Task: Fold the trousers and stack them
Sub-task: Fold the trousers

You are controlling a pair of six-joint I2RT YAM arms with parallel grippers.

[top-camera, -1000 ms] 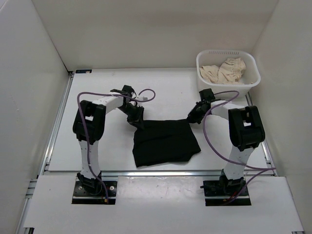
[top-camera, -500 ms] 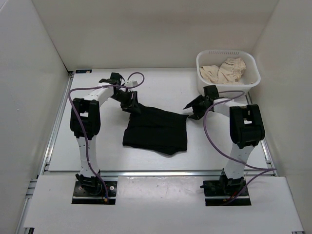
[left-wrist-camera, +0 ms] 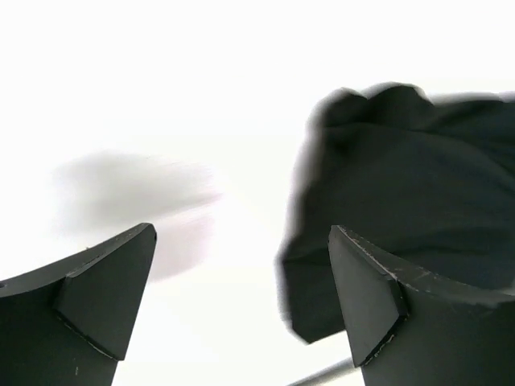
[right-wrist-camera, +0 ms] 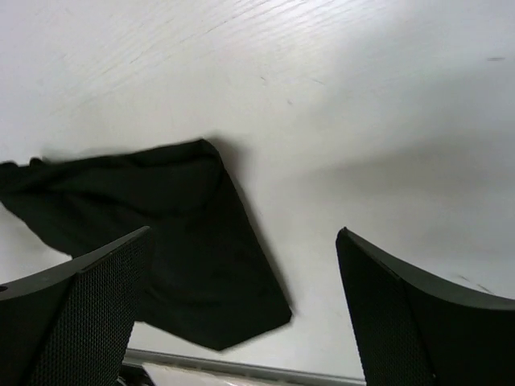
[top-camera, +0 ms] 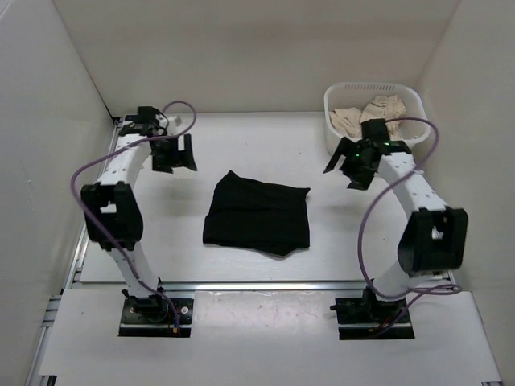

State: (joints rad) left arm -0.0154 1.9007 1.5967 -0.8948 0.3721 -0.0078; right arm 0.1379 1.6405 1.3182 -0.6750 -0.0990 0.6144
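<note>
The black trousers (top-camera: pixel 257 214) lie folded into a rough rectangle in the middle of the white table, with no gripper touching them. My left gripper (top-camera: pixel 175 154) hangs open above the table, up and to the left of the cloth. The left wrist view shows the trousers (left-wrist-camera: pixel 402 209) blurred, beyond its spread fingers (left-wrist-camera: pixel 366 297). My right gripper (top-camera: pixel 355 166) is open too, raised to the right of the cloth beside the basket. From the right wrist the trousers (right-wrist-camera: pixel 153 249) lie well below, nothing between the fingers (right-wrist-camera: pixel 386 314).
A white basket (top-camera: pixel 411 138) holding beige cloth (top-camera: pixel 366 117) stands at the back right corner. White walls close the table on three sides. A metal rail (top-camera: pixel 265 283) runs along the near edge, with both arm bases in front of it.
Both grippers opened and let go of the trousers' far corners, then lifted away, left one to the back left, right one toward the basket. The cloth settled flat, shifted slightly left.
</note>
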